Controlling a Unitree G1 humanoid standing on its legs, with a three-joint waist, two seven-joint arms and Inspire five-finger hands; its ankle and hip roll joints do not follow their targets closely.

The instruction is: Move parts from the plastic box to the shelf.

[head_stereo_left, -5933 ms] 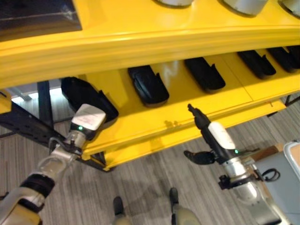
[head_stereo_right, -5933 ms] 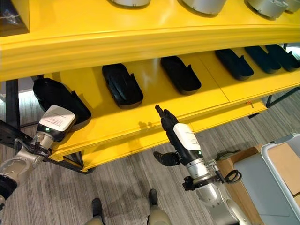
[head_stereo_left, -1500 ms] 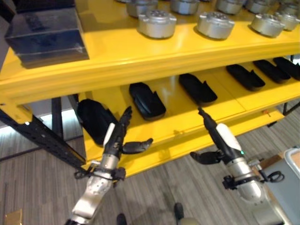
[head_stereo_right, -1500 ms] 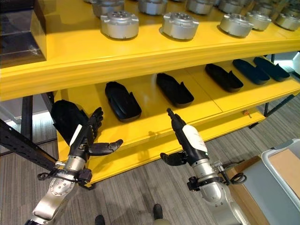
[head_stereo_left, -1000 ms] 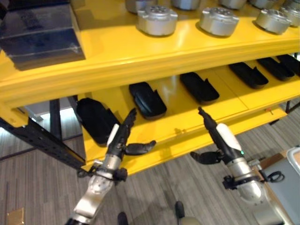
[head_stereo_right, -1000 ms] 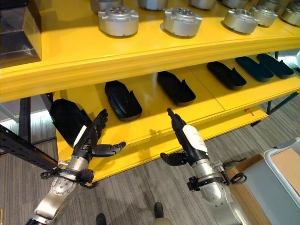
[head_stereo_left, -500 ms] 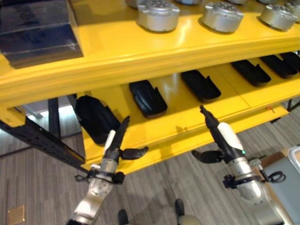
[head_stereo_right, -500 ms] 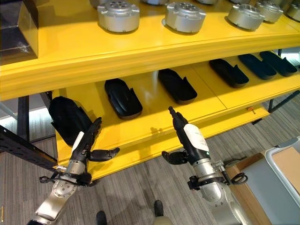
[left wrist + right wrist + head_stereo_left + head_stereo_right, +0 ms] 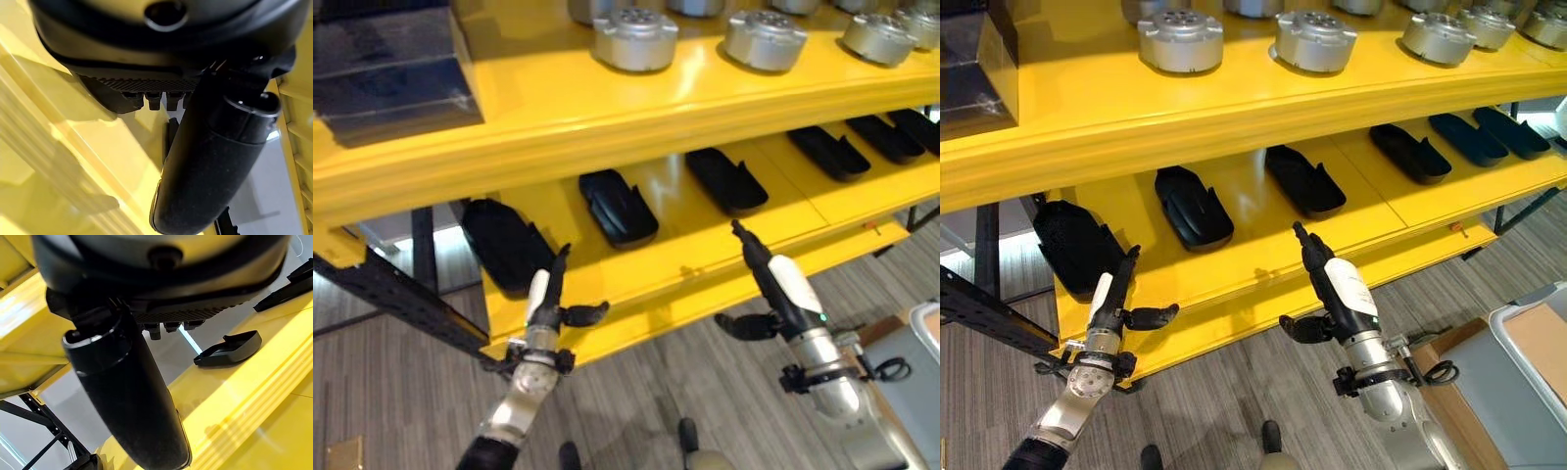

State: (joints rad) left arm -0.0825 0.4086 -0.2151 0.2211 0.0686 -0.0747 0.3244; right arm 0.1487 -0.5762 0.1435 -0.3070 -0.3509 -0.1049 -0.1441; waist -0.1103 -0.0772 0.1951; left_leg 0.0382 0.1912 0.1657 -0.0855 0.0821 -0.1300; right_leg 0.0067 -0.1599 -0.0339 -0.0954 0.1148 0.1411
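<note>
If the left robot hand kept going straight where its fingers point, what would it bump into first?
Probably the black part at the left end of the yellow shelf. The left robot hand, open with straight fingers, points forward towards it from the shelf's front edge. Depth is hard to judge, so it might meet the shelf surface first.

Glossy yellow shelf (image 9: 1234, 117), matt black parts (image 9: 1193, 206)

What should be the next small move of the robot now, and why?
Probably draw both arms back from the yellow shelf and turn toward the grey box at the robot's right to fetch another part. The left hand and the right hand are both open and hold nothing, and the leftmost black part already lies on the lower shelf.
</note>
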